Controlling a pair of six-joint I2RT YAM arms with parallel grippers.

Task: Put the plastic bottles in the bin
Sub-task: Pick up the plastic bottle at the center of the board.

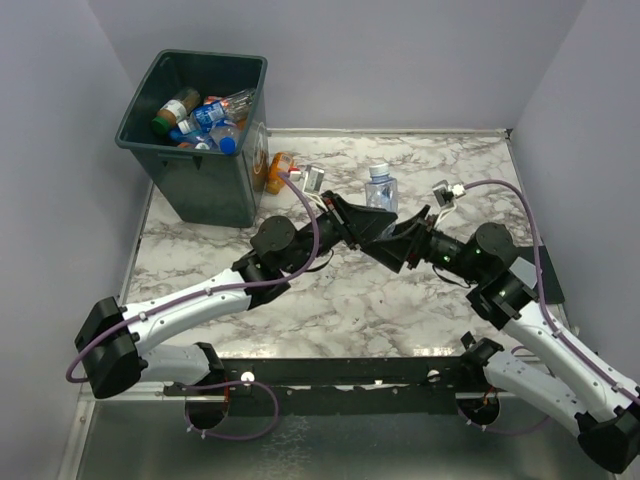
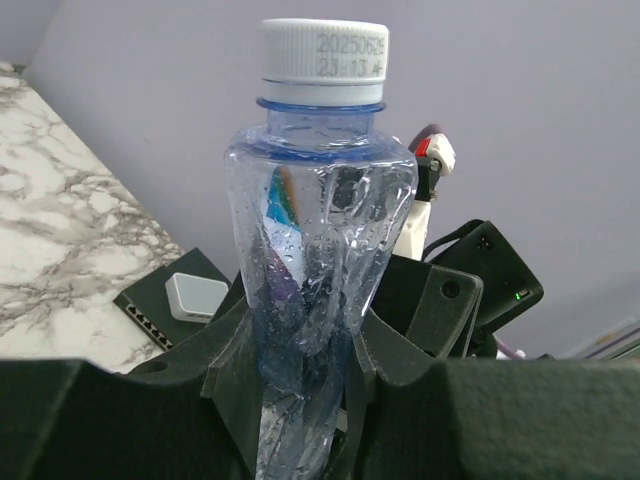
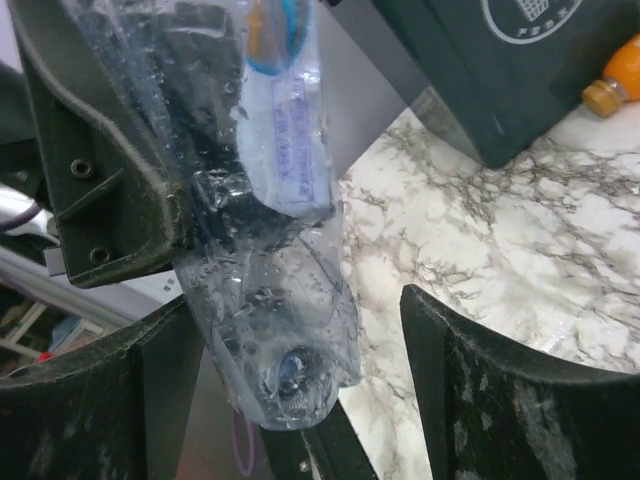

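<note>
The left jaws are clamping tight on a crushed clear bottle [image 2: 320, 200], squeezing its lower body flat between the fingers [image 2: 225, 355] while its shoulder is bulging above them and its white cap [image 2: 322, 50] is pointing up. The right jaws are standing wide around the base [image 3: 290, 370] of the same bottle: one finger [image 3: 150, 370] is lying close beside it and the other [image 3: 450, 360] is sitting well apart, so they are not gripping it. In the top view the left arm [image 1: 200, 295] and right arm [image 1: 545, 345] are meeting nose to nose over the middle of the marble surface [image 1: 340, 300], and the bottle [image 1: 381, 188] is sticking up between them, held off the surface. The bin [image 1: 200, 190] is standing at the far left corner of the surface, well apart from the held bottle, and is holding a heap of bottles [image 1: 205, 120] with blue, red and green caps and labels. An orange bottle [image 1: 278, 170] is lying on the surface just beside the bin's right wall, near the white round logo [image 3: 530, 15] that is showing in the right wrist view.
</note>
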